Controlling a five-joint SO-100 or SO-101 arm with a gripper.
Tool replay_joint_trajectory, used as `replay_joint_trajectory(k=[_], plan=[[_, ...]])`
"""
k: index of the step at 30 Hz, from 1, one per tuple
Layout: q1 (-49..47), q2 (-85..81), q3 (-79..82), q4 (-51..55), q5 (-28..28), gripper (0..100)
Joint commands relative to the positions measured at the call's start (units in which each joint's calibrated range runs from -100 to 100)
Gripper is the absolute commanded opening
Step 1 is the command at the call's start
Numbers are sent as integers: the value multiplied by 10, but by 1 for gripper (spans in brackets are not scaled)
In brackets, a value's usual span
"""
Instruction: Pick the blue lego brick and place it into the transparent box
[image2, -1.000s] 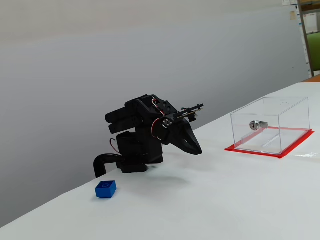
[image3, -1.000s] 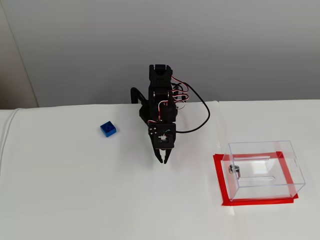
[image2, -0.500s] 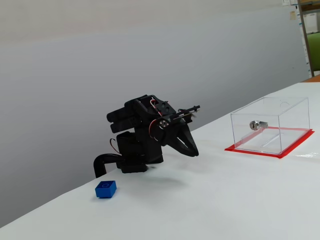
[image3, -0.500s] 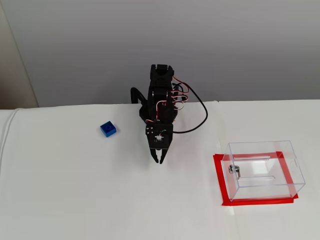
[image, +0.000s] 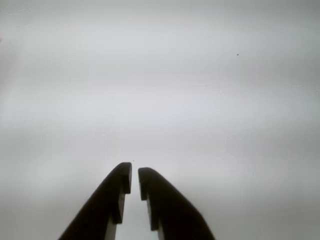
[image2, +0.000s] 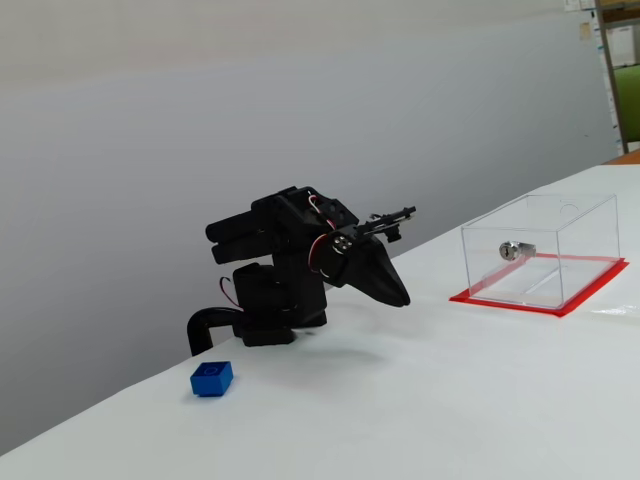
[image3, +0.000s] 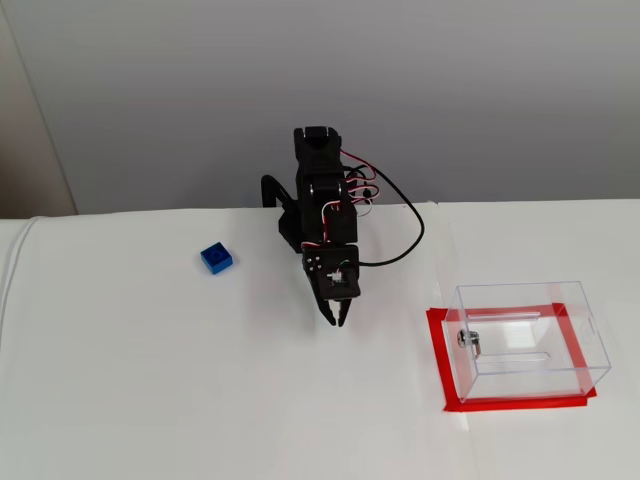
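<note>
1. You had a smooth, matt white table (image3: 180, 400) beneath everything.
2. The small bright-blue plastic brick (image3: 216, 258) looked slightly glossy.
3. The clear, glossy plastic box (image3: 530, 340) carried a shiny silver metal lock fitting (image3: 470, 340) and sat inside a flat red tape outline.
4. Your matt black plastic gripper (image3: 339, 321) looked dull throughout.

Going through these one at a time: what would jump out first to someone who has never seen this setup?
The black arm folded low at the back of the white table, its gripper nearly shut and empty, pointing down at bare tabletop. Next, the blue lego brick, alone to the arm's left in the high fixed view. Then the transparent box in its red tape outline at the right, a silver lock on its wall.
</note>
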Motion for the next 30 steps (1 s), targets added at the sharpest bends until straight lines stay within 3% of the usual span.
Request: replay_joint_trajectory(k=[1,17,30], plan=[[-5,99,-118,0,-1,2],[0,428,-458,-7,2,2],[37,487,-520,-2,-2,2]])
